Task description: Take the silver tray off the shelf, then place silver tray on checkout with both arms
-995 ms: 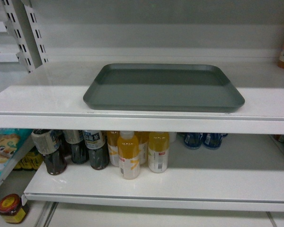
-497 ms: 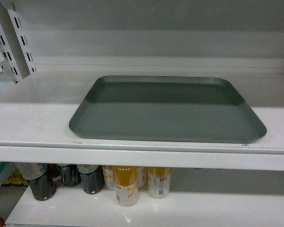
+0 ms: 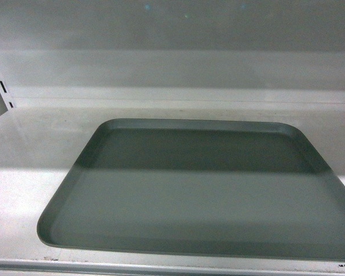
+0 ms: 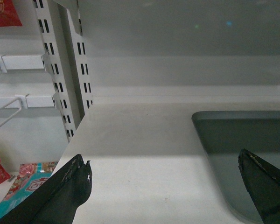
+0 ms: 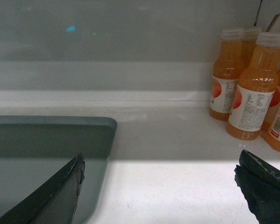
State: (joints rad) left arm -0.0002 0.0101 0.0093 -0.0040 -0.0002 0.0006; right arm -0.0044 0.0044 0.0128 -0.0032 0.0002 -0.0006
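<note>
The silver tray (image 3: 201, 190) lies flat on the white shelf (image 3: 34, 149), filling most of the head view; no gripper shows there. In the left wrist view my left gripper (image 4: 164, 170) is open, one finger over bare shelf, the other over the tray's left edge (image 4: 233, 140). In the right wrist view my right gripper (image 5: 159, 168) is open too, its left finger over the tray's right edge (image 5: 51, 135) and its right finger over bare shelf. Neither gripper holds anything. The checkout is out of view.
Slotted shelf uprights (image 4: 60, 74) stand left of the tray, with wire hooks and snack packets (image 4: 23, 179) beyond. Orange juice bottles (image 5: 247, 88) stand on the shelf to the tray's right. The shelf's back wall (image 3: 172, 69) rises behind the tray.
The head view has closed in on the tray: it has grown much larger, and the lower shelf with its bottles has dropped out of sight.
</note>
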